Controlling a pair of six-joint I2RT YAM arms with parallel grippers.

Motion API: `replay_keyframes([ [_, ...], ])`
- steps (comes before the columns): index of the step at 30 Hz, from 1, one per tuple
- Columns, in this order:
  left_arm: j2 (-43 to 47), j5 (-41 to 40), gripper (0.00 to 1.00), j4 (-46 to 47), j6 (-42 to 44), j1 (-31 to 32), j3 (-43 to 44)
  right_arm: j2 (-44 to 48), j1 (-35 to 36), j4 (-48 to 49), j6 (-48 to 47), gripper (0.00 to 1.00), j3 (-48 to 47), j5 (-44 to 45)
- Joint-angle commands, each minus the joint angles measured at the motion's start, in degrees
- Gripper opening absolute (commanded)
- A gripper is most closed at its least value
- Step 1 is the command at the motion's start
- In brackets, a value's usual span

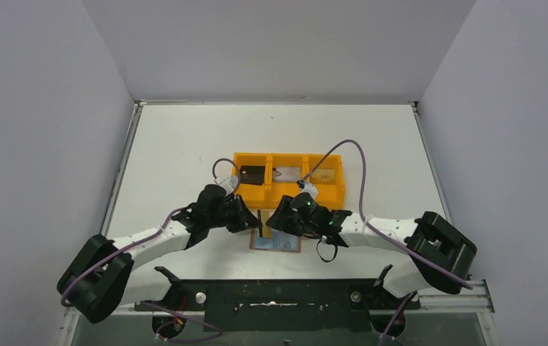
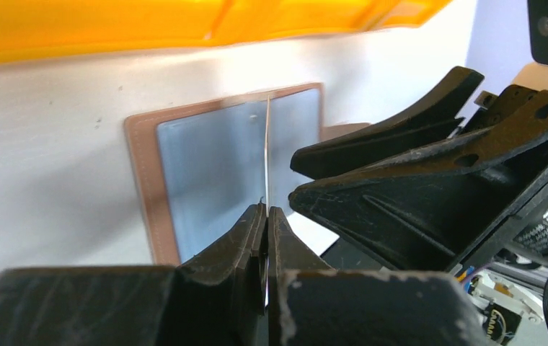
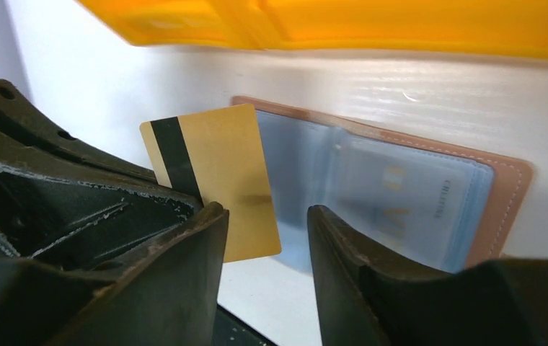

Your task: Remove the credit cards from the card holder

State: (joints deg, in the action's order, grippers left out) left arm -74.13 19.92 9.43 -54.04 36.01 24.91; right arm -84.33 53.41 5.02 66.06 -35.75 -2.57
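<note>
Clamping the gold card [image 3: 213, 180] by its edge, the left hand [image 2: 265, 214] looked set to draw it free. The right hand [image 3: 267, 223], jaws apart, hovered over the open wallet [image 3: 415, 187], likely to steady it.

The left arm [image 1: 148, 241] and right arm [image 1: 390, 229] wore white shells between bulky black joints. A lavender cable [image 1: 363, 173] trailed each. The right pincer [image 3: 267, 220] had matte black fingers [image 3: 372, 267], scuffed pale at the edges.

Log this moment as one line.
left hand: shut on gold card, held on edge | right hand: open, empty, above wallet | wallet: open flat beside tray
</note>
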Motion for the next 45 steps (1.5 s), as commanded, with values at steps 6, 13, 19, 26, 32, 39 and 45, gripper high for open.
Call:
replay_keyframes([
  [6,17.4,2.1,0.0,2.1,3.4,-3.2,2.2,18.0,-6.2,1.4,-14.5,0.57,-2.5,-1.7],
  [13,20.2,14.1,0.0,17.1,0.4,-6.1,0.1,27.4,-10.3,6.2,-20.2,0.66,-1.9,-10.8],
  [19,18.0,21.2,0.0,27.8,-4.8,-7.3,-0.4,23.4,-12.7,11.7,-17.7,0.62,-1.8,-24.7],
  [26,16.2,23.1,0.0,30.3,-5.9,-7.9,-0.4,21.5,-12.7,24.9,-13.7,0.57,1.9,-33.5],
  [32,15.8,23.6,0.0,31.6,-6.6,-8.7,-1.5,21.5,-12.8,26.4,-12.7,0.38,3.2,-34.4],
  [39,15.5,25.2,0.0,32.9,-6.8,-8.9,-1.8,21.3,-12.9,31.3,-10.7,0.16,5.1,-36.1],
  [45,15.5,26.2,0.1,33.7,-8.0,-9.3,-1.9,21.7,-13.2,32.5,-10.9,0.0,5.9,-36.3],
])
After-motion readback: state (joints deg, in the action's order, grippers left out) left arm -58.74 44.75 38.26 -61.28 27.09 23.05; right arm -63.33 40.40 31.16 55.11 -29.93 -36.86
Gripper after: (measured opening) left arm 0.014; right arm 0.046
